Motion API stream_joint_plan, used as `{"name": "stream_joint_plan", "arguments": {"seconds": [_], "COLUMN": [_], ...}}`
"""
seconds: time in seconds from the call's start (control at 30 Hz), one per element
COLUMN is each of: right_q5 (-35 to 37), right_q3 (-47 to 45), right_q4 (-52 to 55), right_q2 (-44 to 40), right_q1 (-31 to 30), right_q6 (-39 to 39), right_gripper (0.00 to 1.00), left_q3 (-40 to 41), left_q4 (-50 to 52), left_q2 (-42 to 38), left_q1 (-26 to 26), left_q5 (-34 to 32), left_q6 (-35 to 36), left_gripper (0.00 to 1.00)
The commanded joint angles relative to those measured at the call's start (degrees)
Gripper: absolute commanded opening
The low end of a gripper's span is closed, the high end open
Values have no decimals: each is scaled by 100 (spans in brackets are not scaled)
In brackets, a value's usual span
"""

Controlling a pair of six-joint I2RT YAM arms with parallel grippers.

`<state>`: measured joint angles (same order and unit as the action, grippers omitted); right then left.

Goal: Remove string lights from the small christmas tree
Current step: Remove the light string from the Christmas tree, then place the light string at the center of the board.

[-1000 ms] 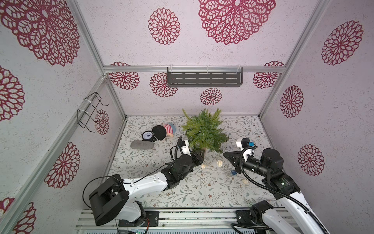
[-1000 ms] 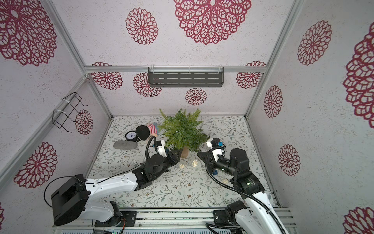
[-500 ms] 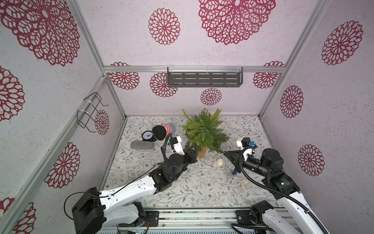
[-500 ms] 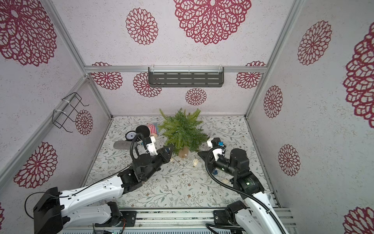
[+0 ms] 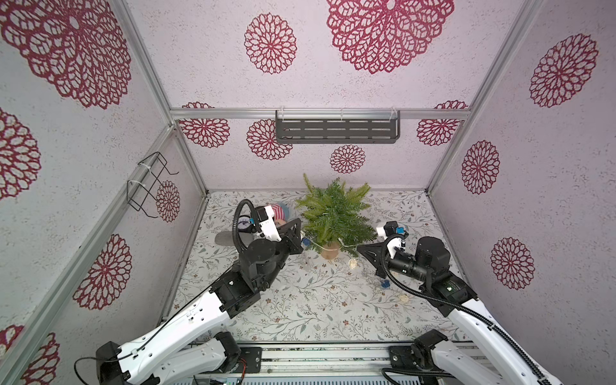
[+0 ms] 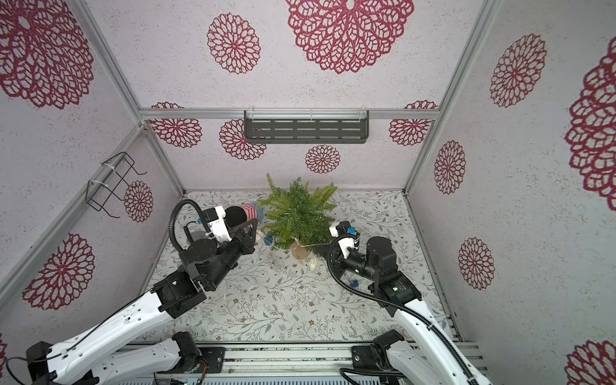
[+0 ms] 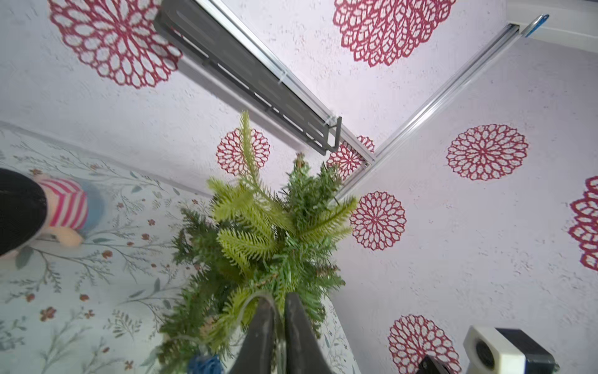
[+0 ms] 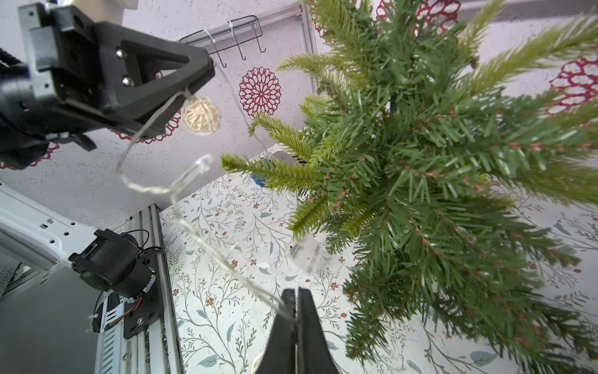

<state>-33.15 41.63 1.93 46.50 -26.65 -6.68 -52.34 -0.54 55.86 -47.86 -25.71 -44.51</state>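
Lights (image 8: 201, 115) hang between both grippers, the wire threaded into the lower tree (image 8: 420, 162) branches. Left gripper (image 8: 194, 87) pinches the wire beside a cream ball; right gripper (image 8: 295, 301) clamps it. Pulling while it is snagged could topple the tree.

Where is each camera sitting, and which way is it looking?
Top views: high overhead, looking down at the table and small christmas tree; the left arm and right arm show.
Left wrist: on the left arm, looking past the left gripper at the tree and dark wall shelf.
Right wrist: on the right arm, looking past the right gripper at the tree, string lights and left gripper.
Shared: both wrist views show the tree, from opposite sides.
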Motion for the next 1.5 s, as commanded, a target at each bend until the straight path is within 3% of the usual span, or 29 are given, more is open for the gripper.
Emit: {"name": "stream_joint_plan", "arguments": {"seconds": [0.0,0.5,0.97,1.47], "right_q5": [45,218,177,362], "right_q3": [218,391,416,621], "right_q4": [-400,-430,-667,-818], "right_q2": [67,260,601,995], "right_q1": [-91,-367,-620,-831], "right_q6": [-68,-39,-44,8], "right_gripper": [0,0,0,0], "left_q3": [-239,-1407,-1025,-1798], "left_q4": [318,602,1786,3029], "left_q2": [86,647,-484,-762], "left_q1": [238,994,994,994], "left_q5": [397,1104,951,1070], "left_q6": [511,1311,1233,1605], "left_gripper": [13,10,5,0]}}
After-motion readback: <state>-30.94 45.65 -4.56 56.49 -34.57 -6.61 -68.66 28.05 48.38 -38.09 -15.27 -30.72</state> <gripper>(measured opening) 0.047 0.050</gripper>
